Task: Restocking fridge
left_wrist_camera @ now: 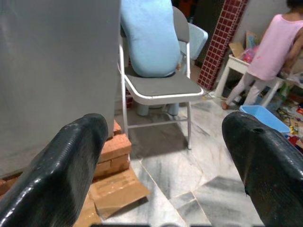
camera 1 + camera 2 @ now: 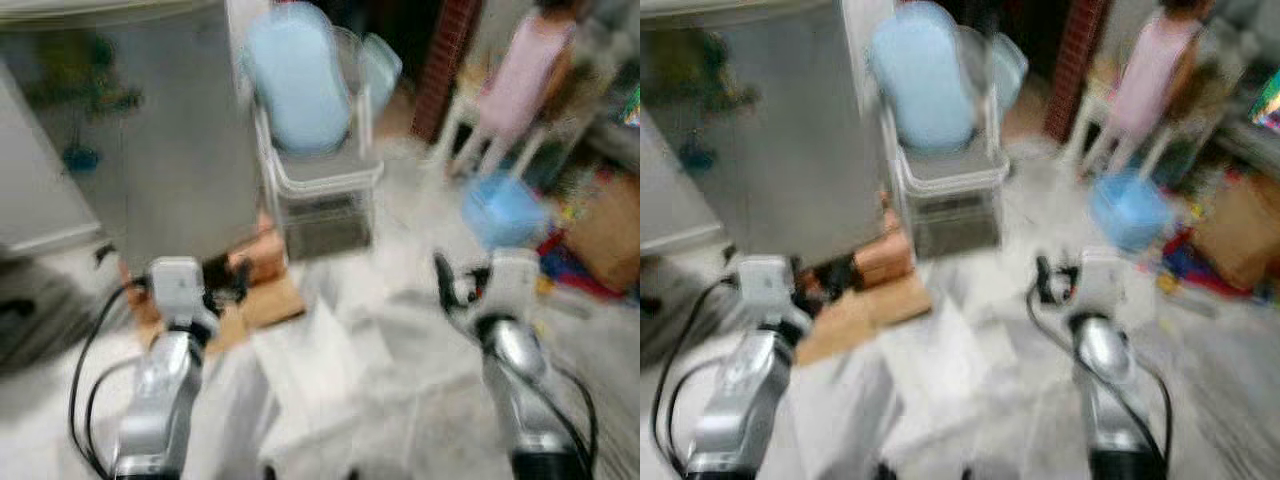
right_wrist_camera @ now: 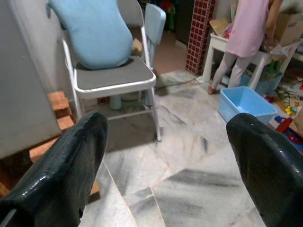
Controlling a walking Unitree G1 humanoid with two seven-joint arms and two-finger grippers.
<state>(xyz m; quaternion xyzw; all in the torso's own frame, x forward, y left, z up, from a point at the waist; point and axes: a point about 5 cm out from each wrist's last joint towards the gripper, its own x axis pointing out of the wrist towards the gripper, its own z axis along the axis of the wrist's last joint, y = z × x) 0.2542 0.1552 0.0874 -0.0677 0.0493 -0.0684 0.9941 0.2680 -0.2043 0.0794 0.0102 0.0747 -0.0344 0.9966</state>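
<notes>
So you're in the approach step: both claws, left claw (image 1: 161, 156) and right claw (image 3: 165, 156), are spread apart and holding nothing. The fridge (image 2: 150, 140) stands ahead on your left, just beside the folding chair (image 1: 161, 85). Next you'd turn toward it. No readable writing anywhere.
</notes>
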